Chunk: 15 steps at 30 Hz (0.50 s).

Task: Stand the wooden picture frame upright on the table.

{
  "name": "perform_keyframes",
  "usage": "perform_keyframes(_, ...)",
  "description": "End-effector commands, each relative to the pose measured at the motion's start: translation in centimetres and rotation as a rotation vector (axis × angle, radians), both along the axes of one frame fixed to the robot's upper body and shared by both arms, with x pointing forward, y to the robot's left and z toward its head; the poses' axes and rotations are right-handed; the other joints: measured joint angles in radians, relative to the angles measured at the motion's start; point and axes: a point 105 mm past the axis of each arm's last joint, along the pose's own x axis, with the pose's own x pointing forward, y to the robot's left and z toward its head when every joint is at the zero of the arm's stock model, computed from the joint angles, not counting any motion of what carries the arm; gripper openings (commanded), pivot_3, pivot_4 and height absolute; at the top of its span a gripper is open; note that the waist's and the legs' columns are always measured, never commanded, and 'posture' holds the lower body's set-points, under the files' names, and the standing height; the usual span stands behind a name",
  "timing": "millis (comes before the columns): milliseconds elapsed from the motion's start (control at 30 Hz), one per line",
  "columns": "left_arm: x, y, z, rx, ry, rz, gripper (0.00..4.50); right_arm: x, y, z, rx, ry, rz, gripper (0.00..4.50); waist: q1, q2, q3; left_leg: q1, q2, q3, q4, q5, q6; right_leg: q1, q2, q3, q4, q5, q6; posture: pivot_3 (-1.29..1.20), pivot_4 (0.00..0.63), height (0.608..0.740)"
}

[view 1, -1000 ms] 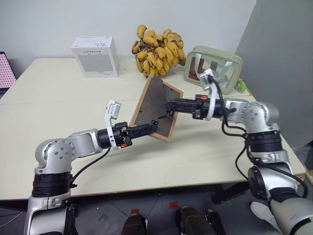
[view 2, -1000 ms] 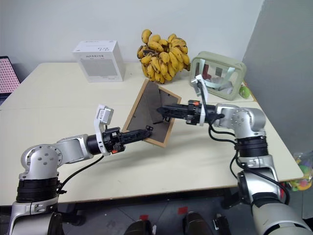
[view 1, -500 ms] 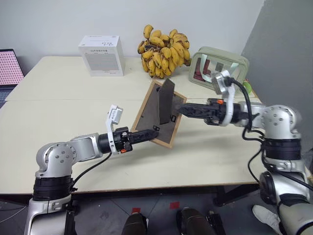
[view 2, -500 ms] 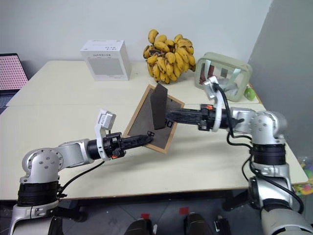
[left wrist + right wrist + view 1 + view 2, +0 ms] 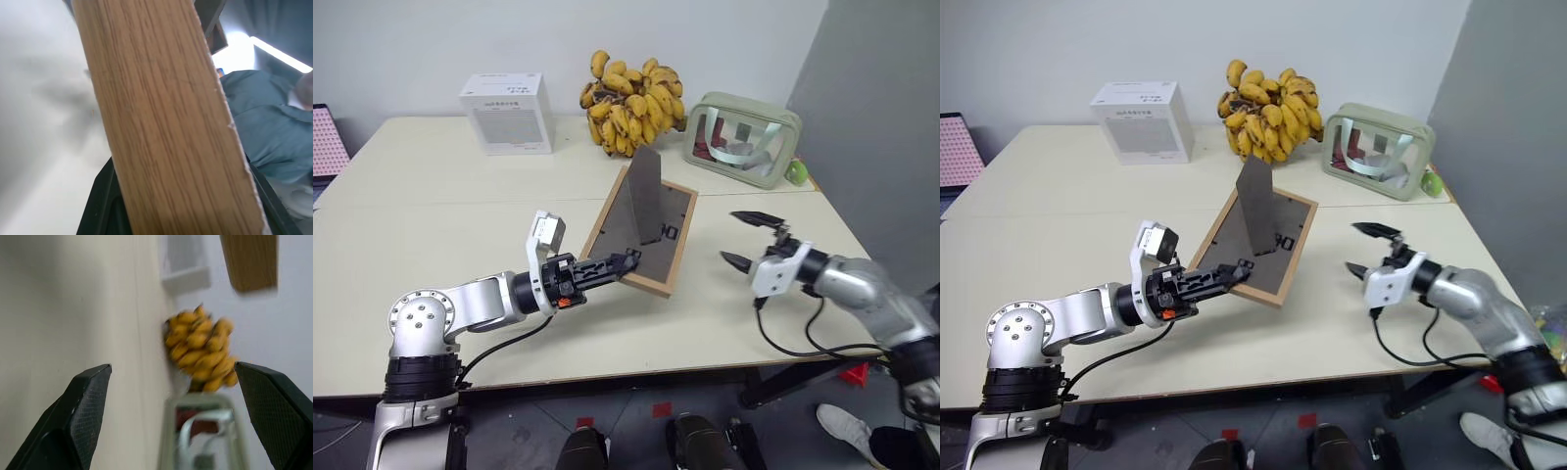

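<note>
The wooden picture frame (image 5: 641, 235) is held tilted near the middle of the worktop (image 5: 431, 211), its dark back panel facing the camera and its stand (image 5: 646, 194) swung out and pointing up. Its lower edge is held clear of the worktop. The left claw (image 5: 625, 261) pinches the frame's lower left edge; in the left wrist view the light wood (image 5: 161, 127) runs between the black fingers. The right claw (image 5: 740, 238) hovers off to the frame's right, apart from it, fingers spread wide with nothing between them. Behind the frame lie a bunch of bananas (image 5: 631, 103), a white box (image 5: 506, 113) and a pale green clear-sided bag (image 5: 742, 137).
</note>
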Motion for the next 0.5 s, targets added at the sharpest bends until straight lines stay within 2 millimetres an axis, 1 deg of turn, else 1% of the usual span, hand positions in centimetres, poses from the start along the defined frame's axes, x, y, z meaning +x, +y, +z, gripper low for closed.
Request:
perform_keyframes(33, -0.8, -0.7, 0.7, -0.033, -0.012, -0.017, 1.40, 0.7, 1.9, 2.5, 0.034, -0.201, 0.072, 4.24, 0.001, 0.000, 0.000, 0.000, 0.000, -0.001, 0.001, 0.000, 0.000, 0.000, 0.000, 0.000, 0.000, 0.000, 0.000, 0.00, 0.150, 0.740)
perform_keyframes(133, -1.0, -0.9, 0.3, -0.021, -0.003, -0.019, 1.40, 1.1, 3.1, 3.2, 0.066, -0.245, 0.105, 4.24, 0.003, 0.000, 0.000, 0.002, -0.001, -0.002, 0.001, 0.000, 0.000, 0.003, 0.000, -0.001, 0.000, -0.002, -0.003, 0.00, 0.150, 0.740)
perform_keyframes(167, -1.0, -0.9, 0.3, -0.023, -0.002, -0.014, 1.40, 0.9, 3.3, 3.6, 0.077, -0.262, 0.129, 4.24, 0.004, 0.000, 0.000, 0.002, -0.001, -0.002, 0.001, 0.000, 0.000, 0.003, 0.000, -0.001, 0.000, -0.002, -0.003, 0.00, 0.150, 0.740)
perform_keyframes(233, -0.7, -0.8, 0.4, -0.027, 0.000, -0.002, 1.40, 0.4, 3.4, 4.2, 0.101, -0.282, 0.169, 3.87, 0.015, -0.001, 0.000, 0.002, -0.002, -0.003, 0.001, 0.000, 0.000, 0.004, 0.000, -0.001, -0.001, -0.002, -0.003, 0.00, 0.150, 0.740)
perform_keyframes(267, -0.6, -0.7, 0.4, -0.032, 0.001, 0.003, 1.40, 0.2, 3.5, 4.3, 0.090, -0.296, 0.187, 3.77, 0.020, -0.001, 0.000, 0.002, -0.002, -0.002, 0.001, 0.000, 0.000, 0.004, -0.001, -0.001, -0.001, -0.002, -0.003, 0.00, 0.150, 0.740)
perform_keyframes(367, -0.5, -0.8, 0.5, -0.033, 0.004, 0.002, 1.40, -0.3, 3.5, 3.7, 0.034, -0.299, 0.227, 3.03, 0.028, -0.001, 0.000, 0.002, -0.003, -0.002, 0.001, 0.000, 0.000, 0.005, -0.002, -0.001, -0.003, -0.002, -0.003, 0.00, 0.150, 0.740)
perform_keyframes(400, -0.5, -0.9, 0.4, -0.033, 0.005, 0.000, 1.40, -0.4, 3.5, 3.6, 0.029, -0.301, 0.234, 2.86, 0.030, -0.001, 0.000, 0.002, -0.003, -0.002, 0.001, 0.000, 0.000, 0.005, -0.002, -0.001, -0.003, -0.002, -0.003, 0.00, 0.150, 0.740)
perform_keyframes(433, -0.5, -0.9, 0.4, -0.034, 0.006, -0.001, 1.40, -0.4, 3.5, 3.7, 0.026, -0.311, 0.238, 2.53, 0.032, -0.001, 0.000, 0.002, -0.003, -0.002, 0.001, 0.000, 0.000, 0.005, -0.002, -0.001, -0.003, -0.002, -0.003, 0.00, 0.150, 0.740)
perform_keyframes(467, -0.5, -1.0, 0.4, -0.034, 0.006, -0.004, 1.40, -0.5, 3.6, 3.8, 0.023, -0.320, 0.244, 2.37, 0.032, -0.001, 0.000, 0.002, -0.003, -0.003, 0.001, 0.000, 0.000, 0.005, -0.002, -0.001, -0.003, -0.002, -0.003, 0.00, 0.150, 0.740)
perform_keyframes(500, -0.5, -1.0, 0.4, -0.035, 0.007, -0.006, 1.40, -0.5, 3.6, 3.9, 0.020, -0.329, 0.247, 2.12, 0.032, -0.001, 0.000, 0.002, -0.003, -0.003, 0.001, 0.000, 0.000, 0.005, -0.002, -0.001, -0.003, -0.002, -0.003, 0.00, 0.150, 0.740)
